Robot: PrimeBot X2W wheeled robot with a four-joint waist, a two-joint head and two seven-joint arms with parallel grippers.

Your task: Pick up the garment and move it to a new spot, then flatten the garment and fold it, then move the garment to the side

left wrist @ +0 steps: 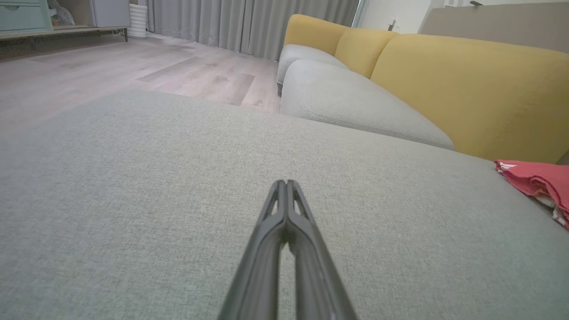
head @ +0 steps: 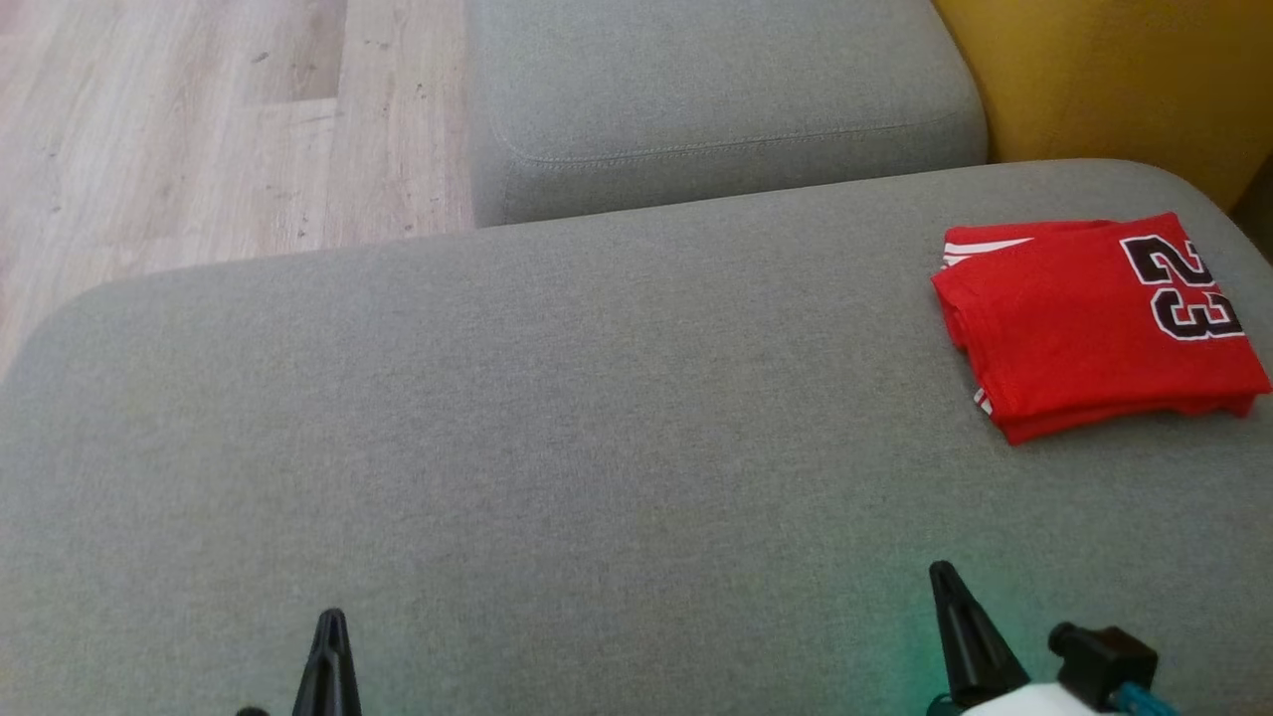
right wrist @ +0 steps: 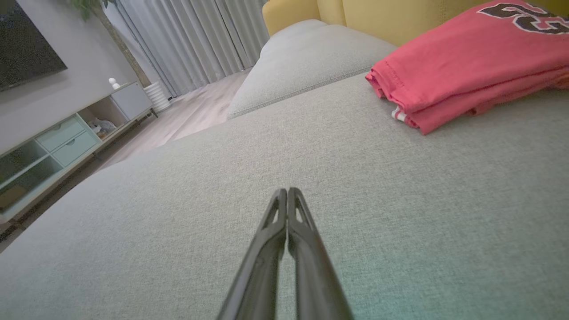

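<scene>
The garment [head: 1089, 323] is a red jersey with a black "23", folded into a neat stack at the far right of the grey cushion [head: 557, 418]. The right wrist view has the garment [right wrist: 471, 66] at its upper right, and the left wrist view catches an edge of the garment [left wrist: 540, 182] at its right border. My left gripper [head: 331, 622] sits low at the near left, shut and empty, well away from the jersey. My right gripper [head: 943, 575] is at the near right, also shut and empty, a good way short of the stack. Both pairs of fingers press tip to tip in the wrist views.
A second grey cushion [head: 716, 89] lies beyond the first, with a yellow backrest [head: 1124, 75] at the far right. Wooden floor [head: 199, 119] runs along the far left past the cushion's edge. A low cabinet [right wrist: 58, 146] stands by the wall.
</scene>
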